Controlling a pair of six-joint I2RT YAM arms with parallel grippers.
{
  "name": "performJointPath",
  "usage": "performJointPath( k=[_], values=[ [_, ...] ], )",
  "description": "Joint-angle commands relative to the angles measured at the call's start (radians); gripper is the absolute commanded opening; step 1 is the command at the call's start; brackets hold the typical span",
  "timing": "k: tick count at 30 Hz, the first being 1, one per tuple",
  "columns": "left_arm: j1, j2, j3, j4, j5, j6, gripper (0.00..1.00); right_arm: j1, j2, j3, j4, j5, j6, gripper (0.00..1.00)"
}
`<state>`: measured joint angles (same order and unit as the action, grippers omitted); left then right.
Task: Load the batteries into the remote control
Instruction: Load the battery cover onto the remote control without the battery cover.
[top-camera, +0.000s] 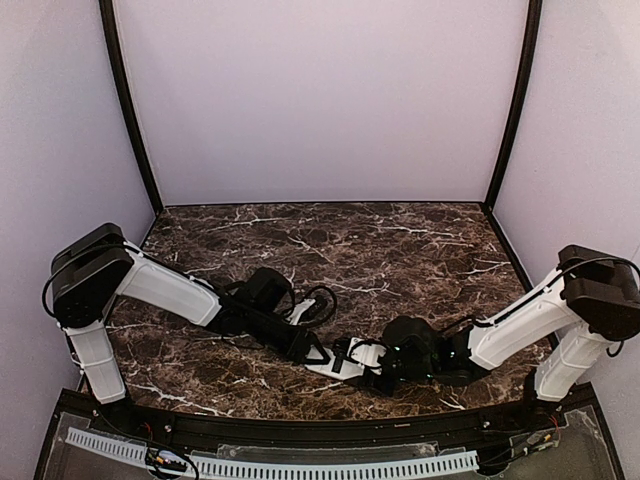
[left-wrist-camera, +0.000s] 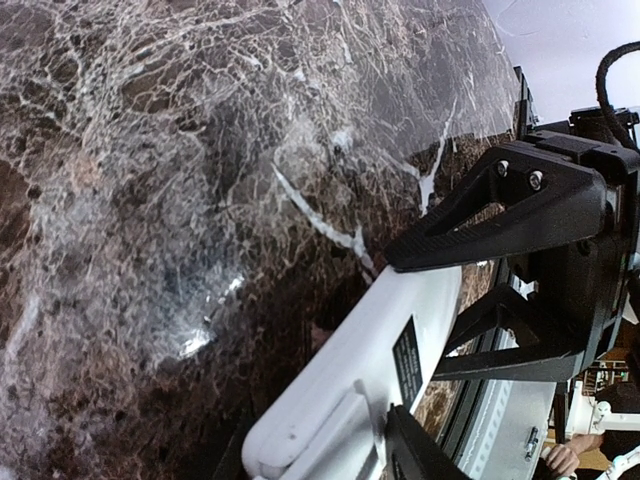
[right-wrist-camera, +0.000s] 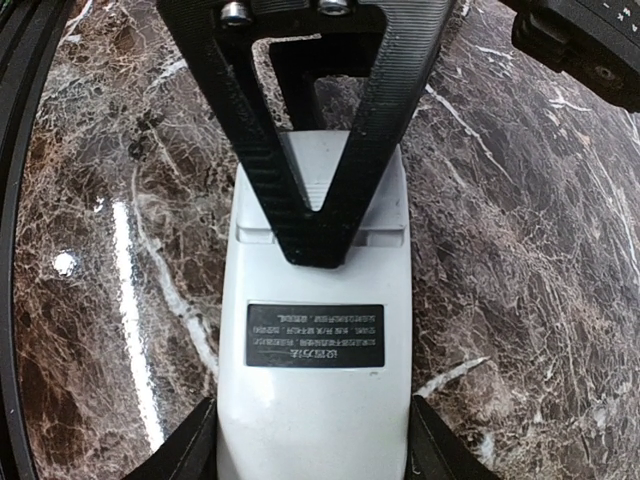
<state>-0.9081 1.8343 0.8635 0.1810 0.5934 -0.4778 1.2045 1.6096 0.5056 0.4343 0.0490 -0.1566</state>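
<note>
The white remote control lies back up near the table's front edge, with its black label showing in the right wrist view. My right gripper is shut on the remote's two long sides. My left gripper is at the remote's other end. One of its fingers rests tip-down on the back at the cover seam. In the left wrist view the remote runs between its jaws, and their spacing is unclear. The batteries are not in view.
The dark marble table stretches back to the lilac walls. A black rail runs along the near edge, close in front of the remote. A small white piece lies by the left wrist and its cable.
</note>
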Motion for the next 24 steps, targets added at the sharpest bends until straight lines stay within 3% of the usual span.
performJointPath(
  k=[1, 15, 24],
  values=[
    [-0.005, 0.014, -0.007, -0.069, -0.006, -0.001, 0.47, 0.010, -0.032, -0.013, 0.066, 0.013, -0.001, 0.00],
    [0.039, -0.086, 0.005, -0.075, -0.017, -0.023, 0.62, 0.010, -0.010, -0.002, 0.045, -0.006, 0.000, 0.00],
    [0.085, -0.170, -0.053, -0.098, -0.069, -0.017, 0.59, 0.010, 0.007, 0.010, 0.034, -0.011, 0.006, 0.00]
  ],
)
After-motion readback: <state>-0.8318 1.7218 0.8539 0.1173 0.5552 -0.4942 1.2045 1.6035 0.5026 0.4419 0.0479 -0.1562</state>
